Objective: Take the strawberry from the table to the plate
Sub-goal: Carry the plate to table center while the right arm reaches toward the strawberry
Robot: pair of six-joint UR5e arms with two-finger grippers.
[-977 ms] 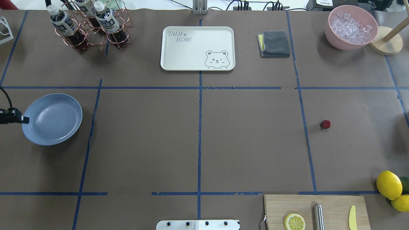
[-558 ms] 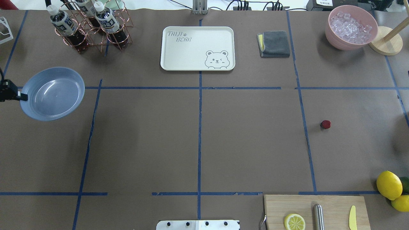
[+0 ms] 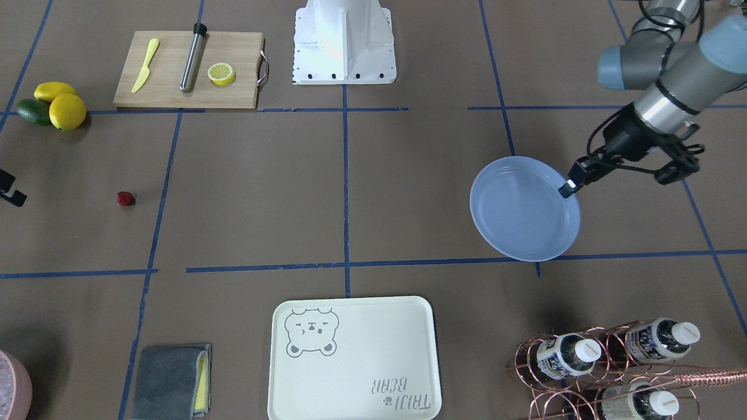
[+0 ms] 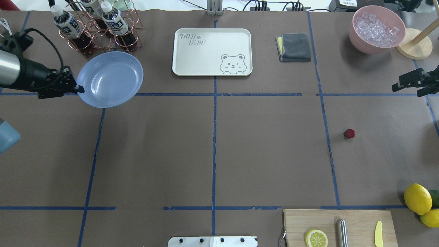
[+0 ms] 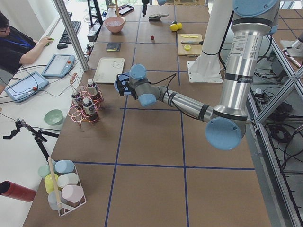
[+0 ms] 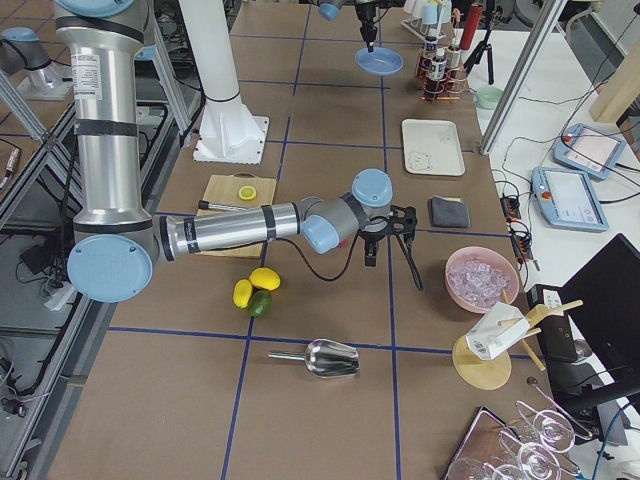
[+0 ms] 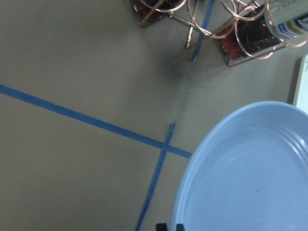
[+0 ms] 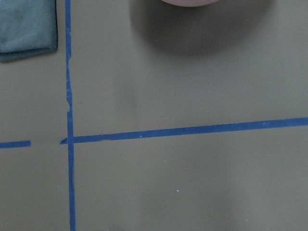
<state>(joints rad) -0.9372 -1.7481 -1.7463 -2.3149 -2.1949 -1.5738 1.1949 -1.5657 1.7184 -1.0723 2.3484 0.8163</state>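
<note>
The strawberry (image 4: pixel 349 133) (image 3: pixel 125 199), small and dark red, lies on the brown table (image 4: pixel 267 154) right of centre. My left gripper (image 4: pixel 80 90) (image 3: pixel 567 188) is shut on the rim of the light-blue plate (image 4: pixel 109 79) (image 3: pixel 525 210), which hangs empty and tilted above the table's far left. In the left wrist view the plate (image 7: pixel 250 173) fills the lower right, with my fingertips at the bottom edge. My right gripper (image 4: pixel 399 86) reaches in from the right edge, open and empty, well beyond and to the right of the strawberry.
A copper rack of bottles (image 4: pixel 96 27) stands just behind the held plate. The cream bear tray (image 4: pixel 212 51) and a grey cloth (image 4: pixel 294 47) lie at the back, with a pink bowl of ice (image 4: pixel 376 29) at the back right. A cutting board (image 4: pixel 339 228) and lemons (image 4: pixel 418 200) sit near the front right.
My left gripper has carried the plate away from the robot and to the right, off the table. My right gripper has come into view at the right edge. The strawberry has not moved.
</note>
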